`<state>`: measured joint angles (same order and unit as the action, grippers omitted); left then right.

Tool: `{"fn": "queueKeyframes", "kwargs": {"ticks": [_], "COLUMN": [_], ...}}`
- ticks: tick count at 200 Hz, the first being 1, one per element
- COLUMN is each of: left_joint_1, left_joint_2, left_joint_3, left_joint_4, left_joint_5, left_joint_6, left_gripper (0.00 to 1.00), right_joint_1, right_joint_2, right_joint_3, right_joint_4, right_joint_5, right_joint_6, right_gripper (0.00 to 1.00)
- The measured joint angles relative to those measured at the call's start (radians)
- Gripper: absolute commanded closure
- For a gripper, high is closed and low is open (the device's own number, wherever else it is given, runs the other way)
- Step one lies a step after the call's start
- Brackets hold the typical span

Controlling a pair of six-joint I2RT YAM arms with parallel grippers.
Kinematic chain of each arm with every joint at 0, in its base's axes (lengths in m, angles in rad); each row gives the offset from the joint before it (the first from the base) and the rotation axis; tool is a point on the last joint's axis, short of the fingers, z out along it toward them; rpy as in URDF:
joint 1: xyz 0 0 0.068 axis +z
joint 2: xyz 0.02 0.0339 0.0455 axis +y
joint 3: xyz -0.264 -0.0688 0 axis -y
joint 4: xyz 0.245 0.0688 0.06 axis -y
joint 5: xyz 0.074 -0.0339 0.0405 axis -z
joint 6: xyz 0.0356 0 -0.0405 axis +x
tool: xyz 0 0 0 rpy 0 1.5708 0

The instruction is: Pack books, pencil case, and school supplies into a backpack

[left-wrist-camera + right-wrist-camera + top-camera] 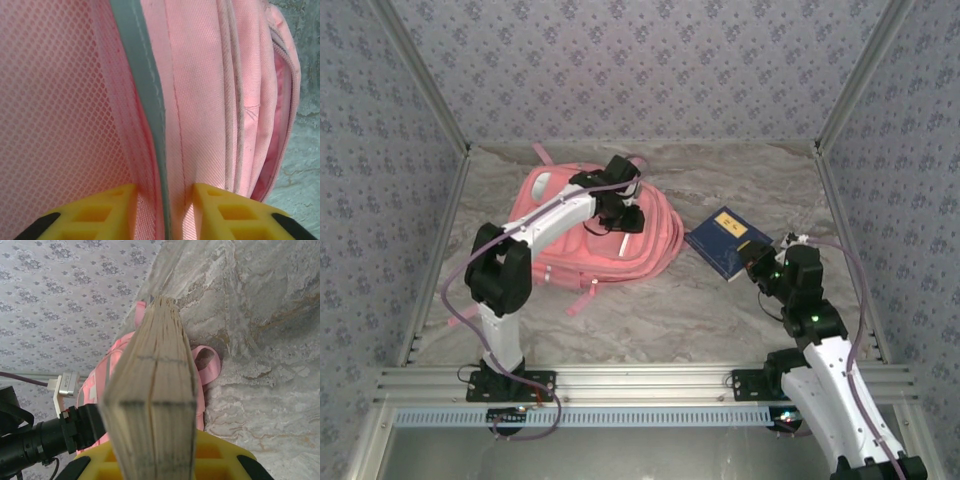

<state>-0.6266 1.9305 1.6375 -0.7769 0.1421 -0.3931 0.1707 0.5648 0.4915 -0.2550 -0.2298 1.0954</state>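
Observation:
The pink backpack lies flat at the middle of the table. My left gripper is down on its top. In the left wrist view, the yellow fingers are closing from both sides on a raised fold of pink fabric with a grey-white trim strip, so the left gripper is not yet shut on the backpack. To the backpack's right, my right gripper is shut on the near end of the dark navy book. Its pale page edges stand up between the gripper's fingers, with the backpack behind them.
A pink strap loop of the backpack lies on the marbled table. Patterned walls close in the back and both sides. The left arm's black wrist and cable are visible at the lower left of the right wrist view.

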Motion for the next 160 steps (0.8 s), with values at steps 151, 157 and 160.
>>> {"fn": "queueKeyframes", "kwargs": {"ticks": [151,157,160], "left_joint_1": [-0.042,-0.042,-0.042], "left_joint_2": [0.036,0.026,0.018], "left_joint_3": [0.126,0.135,0.138], "left_joint_4": [-0.134,-0.148,-0.155], "left_joint_5": [-0.033,-0.028,-0.026], "left_joint_6": [0.107,0.114,0.118], "left_gripper": [1.0,1.0,1.0], "right_joint_1": [-0.01,-0.01,-0.01], "right_joint_2": [0.031,0.028,0.024], "right_joint_3": [0.005,0.014,0.018], "right_joint_4": [0.02,0.014,0.009], "right_joint_5": [-0.048,-0.048,-0.048], "right_joint_6": [-0.021,-0.032,-0.038], "right_gripper": [1.0,1.0,1.0]}}
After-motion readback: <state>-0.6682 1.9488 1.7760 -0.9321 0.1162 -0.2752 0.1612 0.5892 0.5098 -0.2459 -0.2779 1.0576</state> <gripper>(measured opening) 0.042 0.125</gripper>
